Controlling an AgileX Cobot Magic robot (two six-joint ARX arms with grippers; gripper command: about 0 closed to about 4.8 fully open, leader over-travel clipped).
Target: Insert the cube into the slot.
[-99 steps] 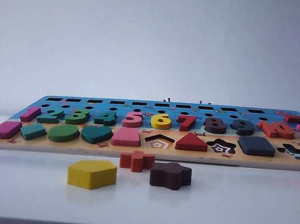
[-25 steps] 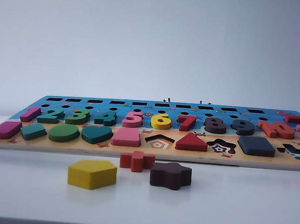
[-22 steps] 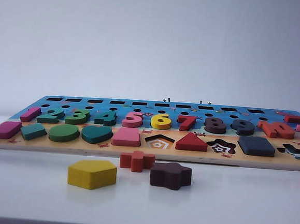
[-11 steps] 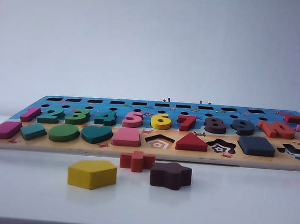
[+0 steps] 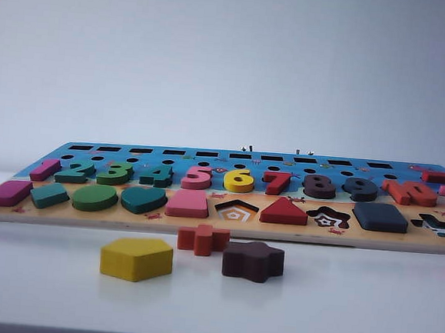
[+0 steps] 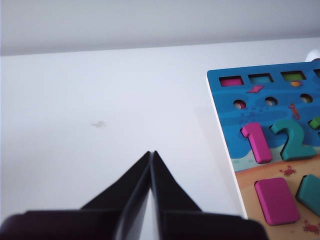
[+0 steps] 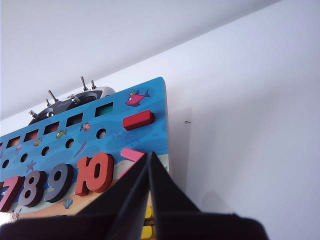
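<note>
Left gripper (image 6: pixel 151 155): clenched, empty, above bare table (image 6: pixel 100 125) beside the puzzle board (image 6: pixel 225 130). Right gripper (image 7: pixel 149 156): clenched, empty, over the board's "10" end. Cube (image 5: pixel 380 217): navy, rounded square (no long axis), lying flat, seemingly seated in its slot, at 2 o'clock from the maroon star block (image 5: pixel 253 261).

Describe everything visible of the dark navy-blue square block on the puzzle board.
The dark navy-blue square wooden block is flat, with rounded corners and a matte painted look. It lies level in the wooden puzzle board, seated in the front row of shapes between the star-shaped recess and the cross-shaped recess. Its top stands slightly above the board. No gripper touches it; only the board does.
</note>
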